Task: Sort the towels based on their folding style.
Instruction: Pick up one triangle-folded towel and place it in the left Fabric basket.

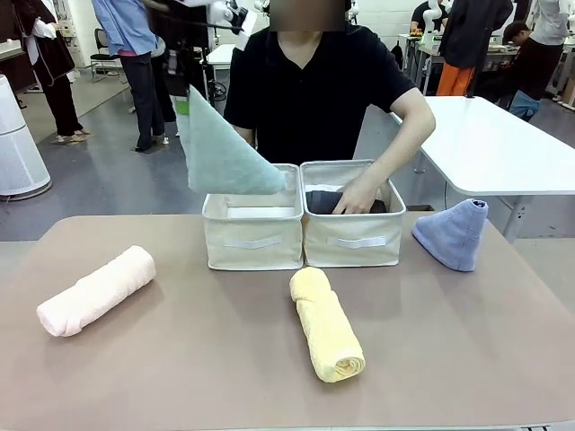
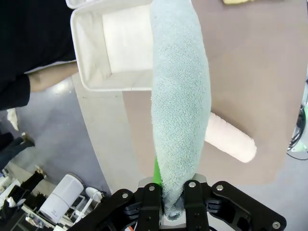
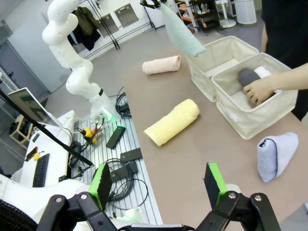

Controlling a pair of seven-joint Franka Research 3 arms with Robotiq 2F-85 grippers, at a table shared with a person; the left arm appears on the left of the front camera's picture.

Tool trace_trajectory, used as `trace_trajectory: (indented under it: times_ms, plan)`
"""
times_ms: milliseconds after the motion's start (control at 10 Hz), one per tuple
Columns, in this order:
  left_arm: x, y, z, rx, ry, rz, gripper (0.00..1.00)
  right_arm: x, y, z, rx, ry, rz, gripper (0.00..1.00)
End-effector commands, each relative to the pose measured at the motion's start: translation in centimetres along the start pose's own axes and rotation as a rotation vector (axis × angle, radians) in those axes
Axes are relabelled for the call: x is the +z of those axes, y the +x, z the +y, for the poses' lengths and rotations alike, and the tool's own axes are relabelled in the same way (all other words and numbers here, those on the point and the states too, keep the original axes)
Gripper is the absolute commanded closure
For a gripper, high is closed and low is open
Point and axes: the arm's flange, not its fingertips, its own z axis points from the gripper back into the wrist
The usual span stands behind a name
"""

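The left gripper is clamped tight on the narrow end of the mint-green towel, a cone-folded one that hangs high in the air. Its wide lower end reaches down over the left bin; I cannot tell whether it touches the rim. The right gripper hovers well back over the near side of the table, its green pads spread wide with nothing between them.

Across the table a person in a black shirt has a hand down inside the right bin, resting on the dark grey towel, a roll; in the right wrist view a white towel lies just beside it in the same bin.

On the tabletop the pink towel lies rolled at the robot's left, the yellow towel lies rolled just in front of the two bins, and the lavender-blue towel, a cone, stands upright just beside the right bin on the robot's right
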Motion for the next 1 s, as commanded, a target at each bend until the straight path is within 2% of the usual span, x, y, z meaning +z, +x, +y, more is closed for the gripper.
trace_trajectory:
  times_ms: [0,600,700,800,900]
  plan:
    - [-0.5,0.8,1.7,-0.034,0.011,0.001,0.85,0.0,0.0,0.0,0.004,0.009,-0.013,0.00]
    - [-7.0,2.4,4.7,-0.059,-0.064,-0.022,0.85,0.0,0.0,0.0,0.004,0.009,-0.013,0.00]
    - [-7.2,2.7,5.1,-0.010,-0.073,-0.040,0.85,0.0,0.0,0.0,0.004,0.009,-0.013,0.00]
    - [-5.3,2.2,4.6,0.094,-0.105,-0.093,0.85,0.0,0.0,0.0,0.004,0.009,-0.013,0.00]
    - [-8.4,2.4,3.7,-0.030,-0.072,-0.001,0.85,0.0,0.0,0.0,0.004,0.009,-0.013,0.00]
